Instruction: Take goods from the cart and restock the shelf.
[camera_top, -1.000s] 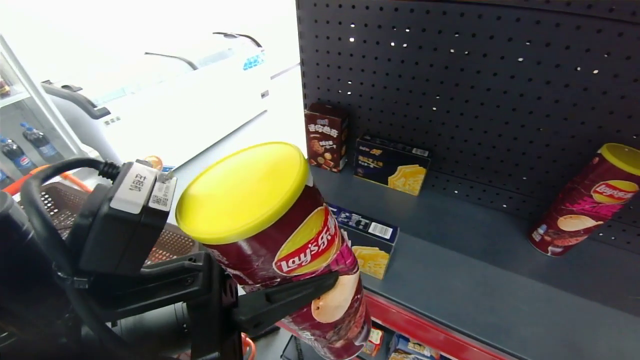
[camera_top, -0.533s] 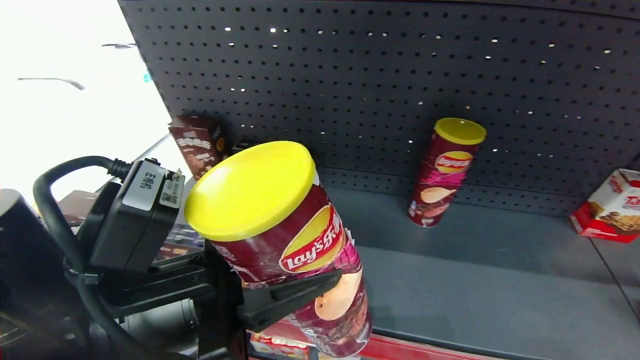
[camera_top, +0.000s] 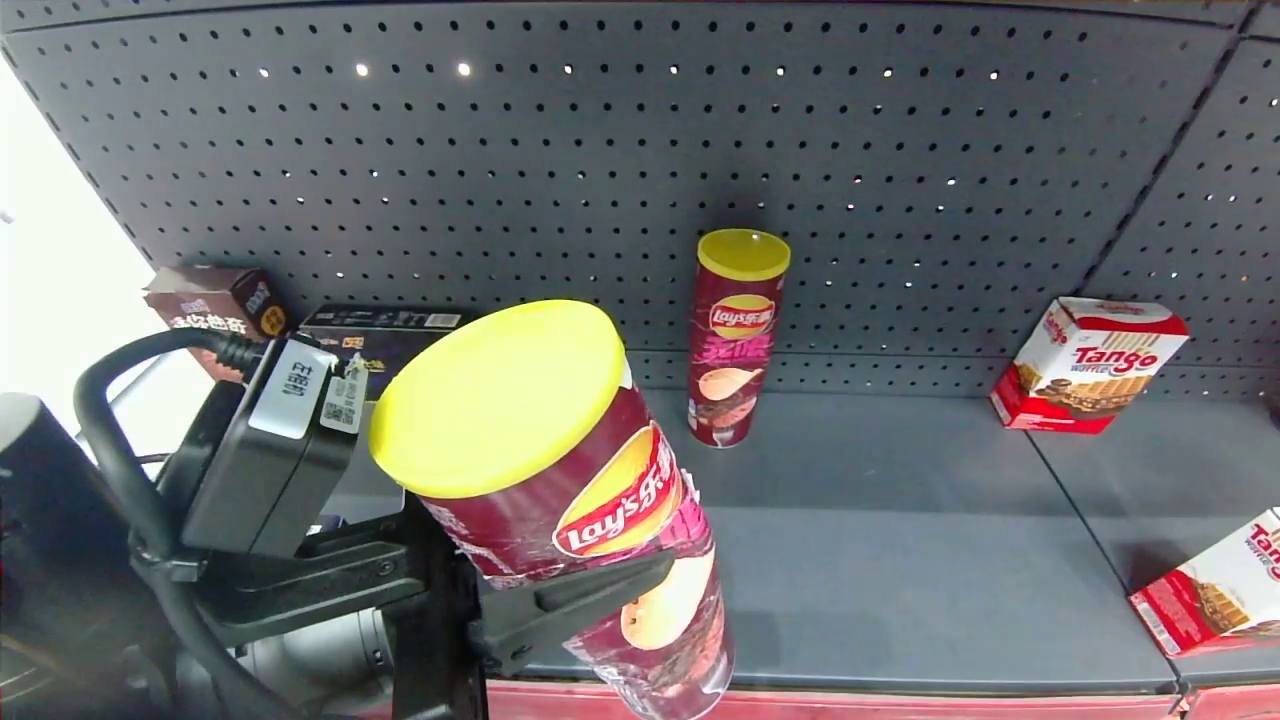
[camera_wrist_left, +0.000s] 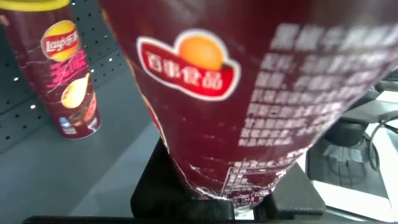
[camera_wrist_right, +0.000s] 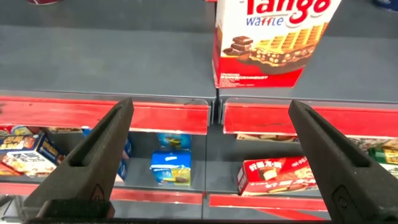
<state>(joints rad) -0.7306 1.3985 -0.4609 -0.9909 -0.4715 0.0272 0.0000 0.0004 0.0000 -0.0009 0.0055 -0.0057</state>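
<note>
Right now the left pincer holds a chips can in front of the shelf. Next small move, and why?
Probably carry the held can forward over the bare shelf board, beside the standing can. The left pincer is shut on it, tilted, at the front edge, so it likely needs righting before release.

The left arm (camera_top: 300, 590) sits low on the robot's left side, forearm pointing forward; the left pincer (camera_top: 575, 575) is clamped around the lower body of a tilted chip can (camera_top: 620, 500); one black finger (camera_top: 570, 600) lies across the can's front; the right pincer (camera_wrist_right: 210, 106) is held level, its two fingers (camera_wrist_right: 93, 162) spread wide apart.
</note>
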